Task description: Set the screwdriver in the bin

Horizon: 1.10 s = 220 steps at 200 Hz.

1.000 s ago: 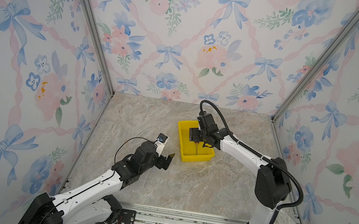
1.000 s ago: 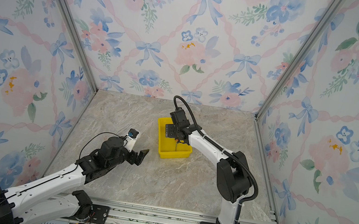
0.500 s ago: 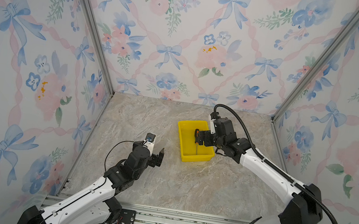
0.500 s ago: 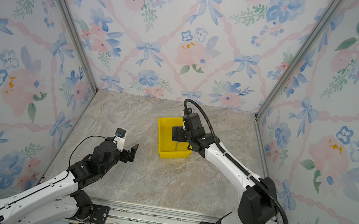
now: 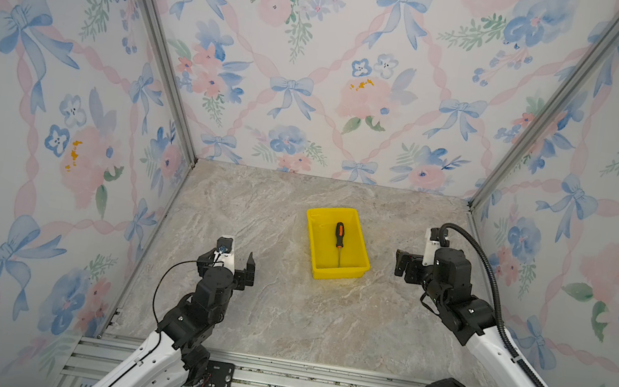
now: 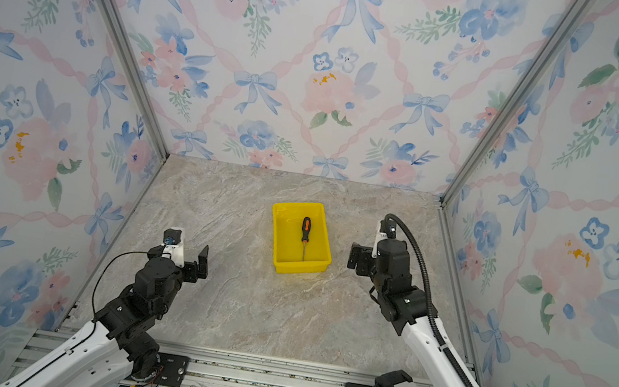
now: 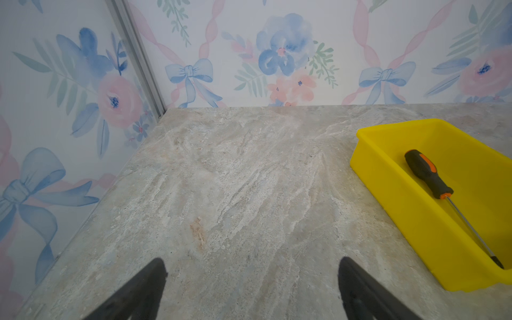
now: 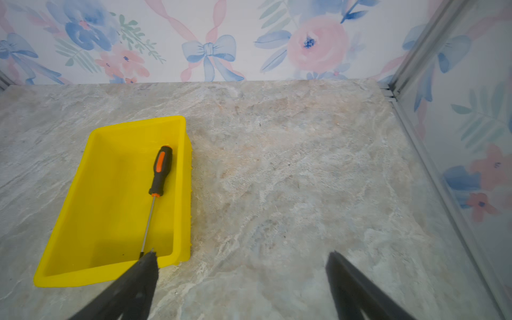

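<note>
Marble tabletop [image 5: 260, 304]: screwdriver [image 5: 339, 244] lengthwise in bin [image 5: 322, 247], handle toward wall [image 5: 317, 78] (tip frontward)

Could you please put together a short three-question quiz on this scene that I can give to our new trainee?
1. Where does the screwdriver lie?
2. True or false: the right gripper is shut on the screwdriver.
3. Which end of the screwdriver points toward the back wall? A) the handle B) the metal tip C) neither, it lies crosswise

Key
1. Inside the yellow bin, flat on its floor.
2. False. Its jaws stand wide apart and empty, off to the side of the bin.
3. A
</note>
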{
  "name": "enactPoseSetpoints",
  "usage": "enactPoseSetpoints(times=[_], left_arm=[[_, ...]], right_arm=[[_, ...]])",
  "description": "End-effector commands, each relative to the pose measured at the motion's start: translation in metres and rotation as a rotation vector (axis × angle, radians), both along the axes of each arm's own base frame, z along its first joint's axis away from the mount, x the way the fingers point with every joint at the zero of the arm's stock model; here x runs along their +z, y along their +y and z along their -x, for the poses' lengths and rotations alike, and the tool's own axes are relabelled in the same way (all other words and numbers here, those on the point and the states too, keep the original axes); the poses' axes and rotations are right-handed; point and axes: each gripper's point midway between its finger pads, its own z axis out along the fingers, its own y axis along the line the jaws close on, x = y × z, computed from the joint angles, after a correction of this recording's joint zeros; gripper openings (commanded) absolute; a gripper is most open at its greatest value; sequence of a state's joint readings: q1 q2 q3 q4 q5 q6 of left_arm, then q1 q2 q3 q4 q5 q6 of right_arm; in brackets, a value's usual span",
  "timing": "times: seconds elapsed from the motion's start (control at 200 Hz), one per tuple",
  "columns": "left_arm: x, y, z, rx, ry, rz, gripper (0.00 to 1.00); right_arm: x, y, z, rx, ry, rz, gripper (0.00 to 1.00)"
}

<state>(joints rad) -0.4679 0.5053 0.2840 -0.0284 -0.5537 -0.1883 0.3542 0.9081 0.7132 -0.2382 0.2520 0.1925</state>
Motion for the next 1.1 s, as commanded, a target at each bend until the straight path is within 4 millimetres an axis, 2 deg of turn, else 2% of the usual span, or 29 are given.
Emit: enactPoseSetpoints(times=[0.0,0.17,0.275,0.345,0.37,0.545,0.675,0.845,1.095], left_arm=[[-0.012,0.017,0.003,0.048,0.013,-0.086,0.97],[-0.031,0.014,-0.001,0.023,0.017,-0.136,0.98],[-0.047,0.015,-0.002,0.032,0.02,-0.113,0.98],[-0.051,0.017,-0.005,0.049,0.023,-0.108,0.98],[-0.059,0.018,-0.005,0.064,0.051,-0.108,0.97],[-0.067,0.017,-0.017,0.059,0.1,-0.134,0.97],[-0.06,0.014,-0.025,0.029,0.046,-0.119,0.98],[-0.054,0.016,-0.034,0.017,-0.002,-0.09,0.98],[-0.048,0.031,-0.051,0.052,-0.05,-0.054,0.98]], right_arm=[[-0.009,-0.032,0.011,-0.085,-0.042,0.048,0.97],[-0.048,-0.073,0.039,-0.18,0.017,0.137,0.97],[-0.063,-0.086,0.05,-0.21,0.021,0.156,0.97],[-0.068,-0.092,0.052,-0.237,0.008,0.159,0.97],[-0.07,-0.095,0.052,-0.249,0.009,0.159,0.97],[-0.094,-0.098,0.046,-0.264,0.037,0.171,0.97],[-0.106,-0.098,0.039,-0.253,0.038,0.185,0.97],[-0.105,-0.094,0.028,-0.235,0.032,0.189,0.97],[-0.102,-0.088,0.001,-0.224,-0.019,0.168,0.97]])
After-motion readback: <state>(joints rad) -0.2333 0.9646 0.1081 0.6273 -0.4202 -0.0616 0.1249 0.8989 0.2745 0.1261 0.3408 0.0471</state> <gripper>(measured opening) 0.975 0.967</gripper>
